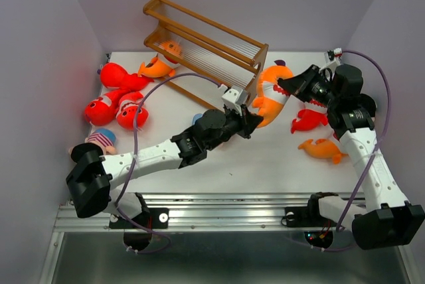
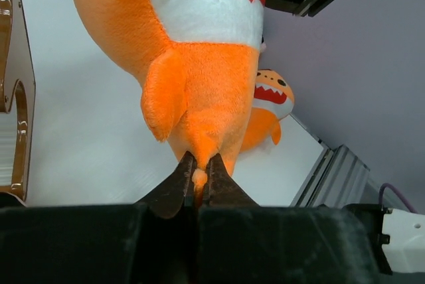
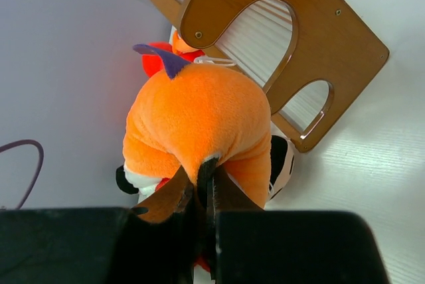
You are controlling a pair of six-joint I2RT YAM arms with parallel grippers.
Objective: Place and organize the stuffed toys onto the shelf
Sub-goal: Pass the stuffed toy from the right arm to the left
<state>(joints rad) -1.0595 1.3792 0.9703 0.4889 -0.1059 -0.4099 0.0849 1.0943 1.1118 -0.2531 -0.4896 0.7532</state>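
Observation:
A big orange shark [image 1: 271,98] with a white belly hangs above the table, just right of the brown wooden shelf [image 1: 206,42], stretched between both arms. My left gripper [image 1: 252,121] is shut on the tip of its tail [image 2: 199,176]. My right gripper [image 1: 287,87] is shut on a fold of its orange face [image 3: 199,111]. The shelf's side panel [image 3: 299,32] stands close behind the shark. A small orange toy [image 1: 171,48] lies in the shelf's lower tier. Other stuffed toys lie on the table.
Three red sharks [image 1: 116,101] and an orange fish [image 1: 156,67] lie at the left, with a striped doll [image 1: 99,139] near the left wall. A red shark [image 1: 309,120] and an orange shark [image 1: 322,148] lie by the right arm.

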